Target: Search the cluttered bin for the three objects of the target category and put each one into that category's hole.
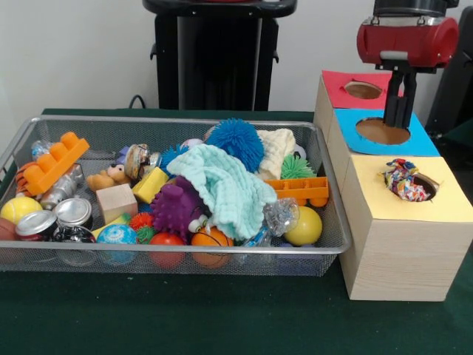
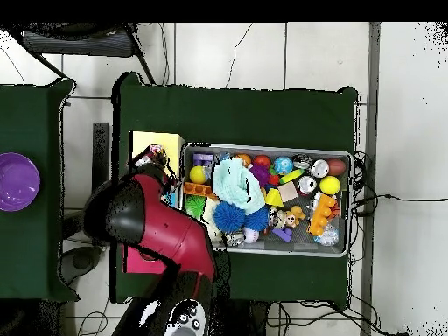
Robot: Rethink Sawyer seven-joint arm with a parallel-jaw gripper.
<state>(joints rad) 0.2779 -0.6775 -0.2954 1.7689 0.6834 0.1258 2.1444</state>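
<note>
The cluttered bin (image 1: pixel 170 250), a silver wire-mesh basket, stands at the left, full of toys. Three wooden boxes stand to its right: a red-topped one (image 1: pixel 340 95), a blue-topped one (image 1: pixel 425 137) and a yellow-topped one (image 1: pixel 414 214), each with a round hole. A crumpled multicoloured object (image 1: pixel 403 180) sits in the mouth of the yellow box's hole. My gripper (image 1: pixel 399 111) hangs over the blue box's hole with nothing visible in it. In the overhead view the arm (image 2: pixel 162 229) covers the gripper and most of the boxes; the yellow box (image 2: pixel 166 140) and the bin (image 2: pixel 262 146) show.
The bin holds an orange brick (image 1: pixel 53 161), a blue spiky ball (image 1: pixel 235 142), a mint cloth (image 1: pixel 225 185), a purple spiky toy (image 1: pixel 177 207), a yellow ball (image 1: pixel 304 225), cans (image 1: pixel 72 212) and a wooden block (image 1: pixel 117 201). A purple bowl (image 2: pixel 17 181) sits on a side table.
</note>
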